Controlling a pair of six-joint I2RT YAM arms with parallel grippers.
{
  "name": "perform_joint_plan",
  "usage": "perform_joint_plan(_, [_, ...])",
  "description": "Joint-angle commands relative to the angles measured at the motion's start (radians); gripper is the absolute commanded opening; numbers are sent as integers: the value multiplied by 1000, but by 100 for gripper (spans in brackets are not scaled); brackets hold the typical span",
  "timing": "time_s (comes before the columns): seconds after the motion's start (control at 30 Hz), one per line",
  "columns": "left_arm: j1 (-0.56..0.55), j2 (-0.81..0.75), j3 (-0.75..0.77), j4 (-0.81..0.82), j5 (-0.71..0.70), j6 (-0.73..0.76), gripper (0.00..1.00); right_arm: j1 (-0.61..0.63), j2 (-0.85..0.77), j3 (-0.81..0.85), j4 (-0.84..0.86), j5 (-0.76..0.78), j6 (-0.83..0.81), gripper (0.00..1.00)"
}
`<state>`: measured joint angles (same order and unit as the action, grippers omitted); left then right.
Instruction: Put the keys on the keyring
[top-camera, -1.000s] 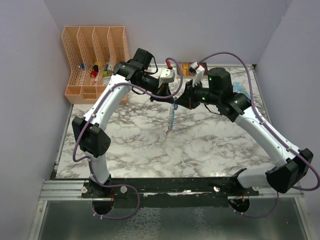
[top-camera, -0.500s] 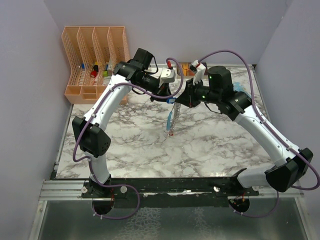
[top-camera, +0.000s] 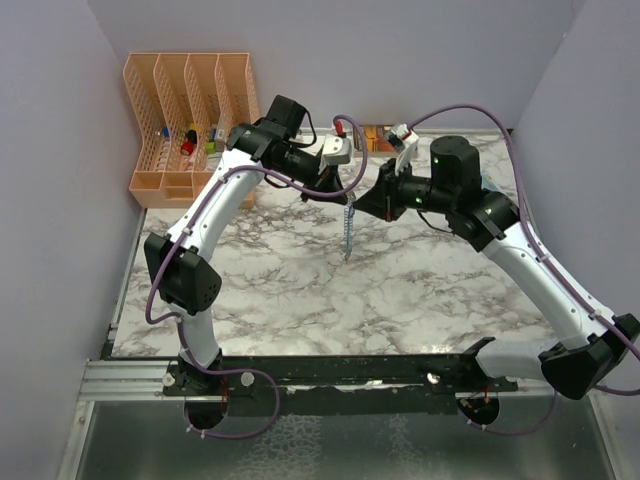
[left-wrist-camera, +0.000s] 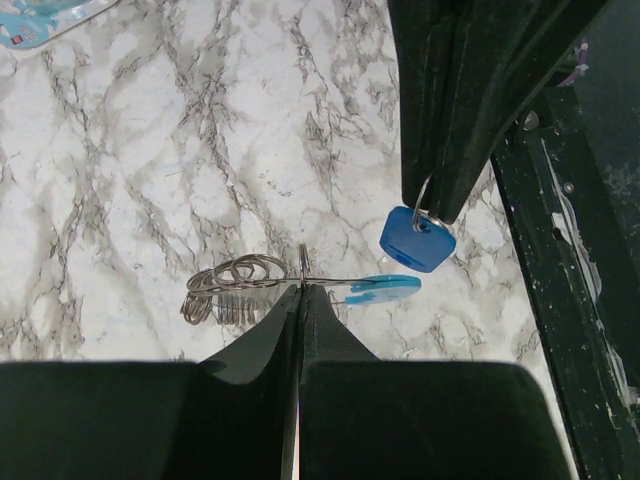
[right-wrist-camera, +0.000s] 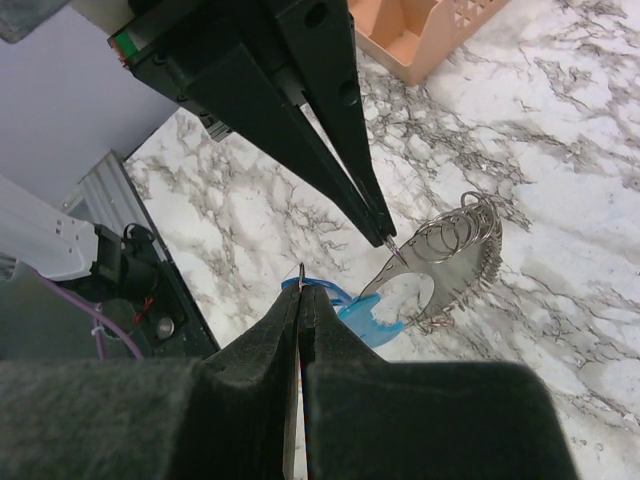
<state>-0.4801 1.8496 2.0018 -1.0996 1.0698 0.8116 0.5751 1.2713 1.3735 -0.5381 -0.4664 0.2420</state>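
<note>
Keyring (left-wrist-camera: 235, 290) hangs pinched by one loop in my clenched left end effector (left-wrist-camera: 300, 288), coils to one side and light-blue strap (left-wrist-camera: 385, 288) to the other, held above the counter (left-wrist-camera: 130, 150). Just beyond the strap, not touching it, my right end effector (left-wrist-camera: 432, 205) grips the dark blue key (left-wrist-camera: 417, 238), thin wire ring running up between the fingers, tag downward. Closing that gap looks the next move.

In the left wrist view the dark blue key (left-wrist-camera: 417, 240) showed only its tag, the metal above it running out of sight between the right gripper's (left-wrist-camera: 432, 208) closed fingers, a pale-blue object (left-wrist-camera: 40, 12) was cut by the top edge, and from above the keyring (top-camera: 348, 228) was too small to tell its links.
</note>
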Motion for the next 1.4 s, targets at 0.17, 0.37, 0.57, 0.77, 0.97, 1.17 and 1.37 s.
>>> perform_joint_plan(0.17, [-5, -16, 45, 22, 5, -16, 0, 5, -8, -42, 9, -34, -10, 1])
perform_joint_plan(0.37, [-5, -21, 51, 11, 11, -14, 0, 5, 1, -36, -35, 11, -37, 1])
perform_joint_plan(0.57, [-5, -23, 47, 17, 27, -29, 0, 7, 31, -13, -16, 48, -14, 1])
perform_joint_plan(0.77, [-6, -21, 45, 17, 27, -34, 0, 18, 59, 4, -3, 105, 13, 1])
perform_joint_plan(0.97, [-6, -19, 46, 17, 28, -35, 0, 29, 63, 15, 28, 143, 24, 1])
perform_joint_plan(1.17, [-6, -18, 44, 22, 26, -38, 0, 38, 68, 33, 40, 175, 27, 1])
perform_joint_plan(1.37, [-6, -17, 51, 24, 8, -40, 0, 46, 72, 44, 23, 188, 25, 1])
